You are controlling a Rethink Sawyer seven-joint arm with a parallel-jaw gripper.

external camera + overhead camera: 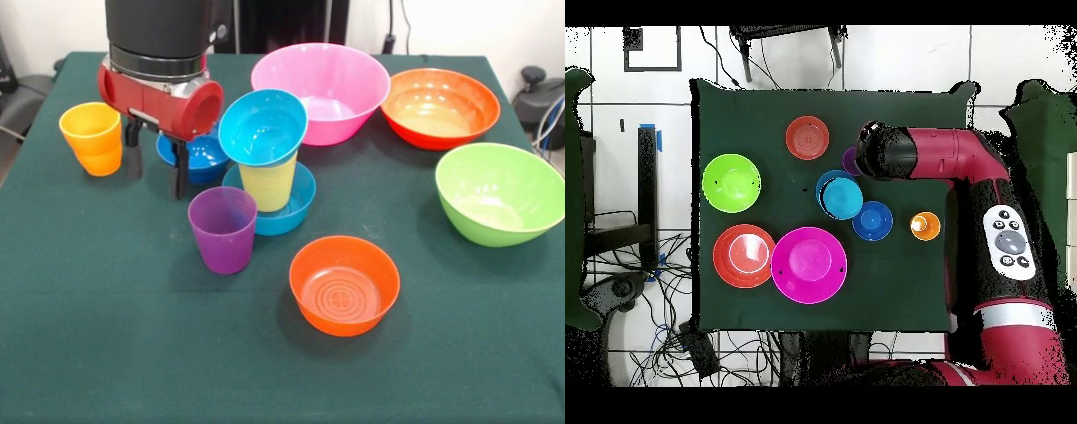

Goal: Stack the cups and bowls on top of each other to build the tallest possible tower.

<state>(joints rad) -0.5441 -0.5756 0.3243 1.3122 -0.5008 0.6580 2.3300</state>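
Pincer (pixel 157 172) spread, empty, beside the tower (pixel 265 168); cyan bowl (pixel 262 126) sits tilted on yellow cup (pixel 268 184), apparently just released.

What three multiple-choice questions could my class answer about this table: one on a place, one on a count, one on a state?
1. Where is the purple cup?
A. Inside the pink bowl
B. On the table beside the stack
C. Inside the green bowl

2. How many cups are on the table?
A. Two
B. Three
C. Five

3. How does the light blue bowl sit on the yellow cup?
A. Tilted, with its opening turned toward the front camera
B. Flat and upside down
C. Level, with another cup inside it

Answers:
1 B: it stands upright on the green cloth, next to the stack's bottom bowl.
2 B: the orange cup, the yellow one and the purple one are the only cups.
3 A: its rim slants and its inside shows in the front view.
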